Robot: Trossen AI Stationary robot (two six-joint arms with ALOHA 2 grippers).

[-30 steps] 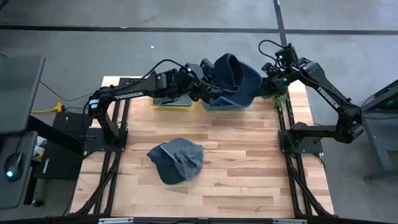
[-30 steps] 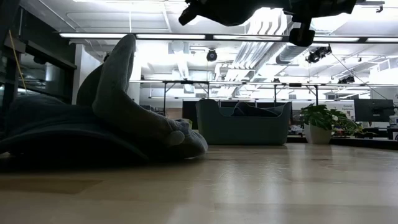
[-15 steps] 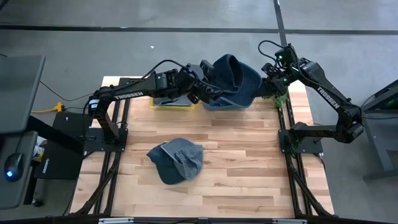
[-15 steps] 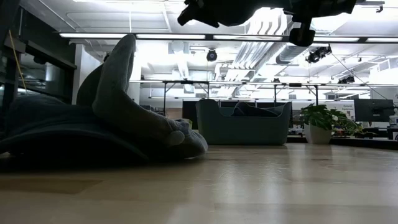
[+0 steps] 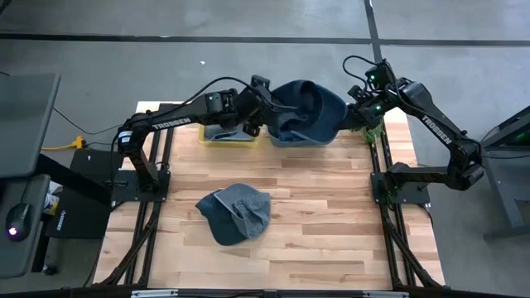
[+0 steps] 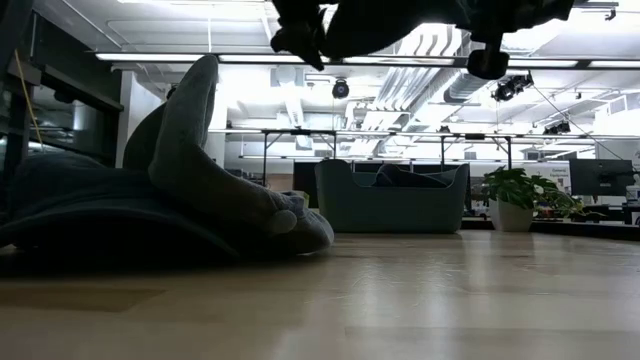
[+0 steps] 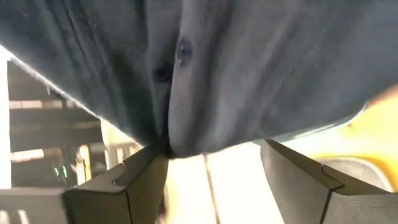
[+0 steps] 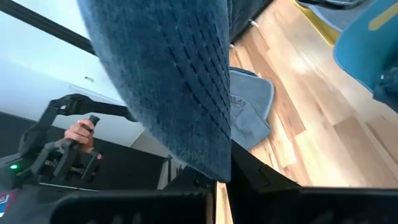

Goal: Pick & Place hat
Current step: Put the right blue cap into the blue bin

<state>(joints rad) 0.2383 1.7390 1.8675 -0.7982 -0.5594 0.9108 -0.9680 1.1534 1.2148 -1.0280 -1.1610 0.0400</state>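
The hat (image 5: 308, 109), a dark blue cap, hangs above the blue bin (image 5: 302, 136) at the far edge of the table (image 5: 331, 215), stretched between the two arms. The right gripper (image 5: 358, 114) is clamped on its brim at the right side; in the right wrist view the stitched brim (image 8: 180, 81) runs down into the closed fingers (image 8: 205, 180). The left gripper (image 5: 263, 106) sits at the hat's left edge with its jaws spread: in the left wrist view the two fingers (image 7: 134, 180) stand apart under the cloth (image 7: 249, 74), and a fold of fabric drops to a point just beside one of them, not pinched between them. A yellow bin (image 5: 228, 136) stands beside the blue one, under the left arm. A second hat (image 5: 234, 213), grey-blue, lies crumpled near the middle of the table, well apart from both grippers. In the right wrist view a person's hand (image 8: 81, 134) holds a control arm beyond the table.
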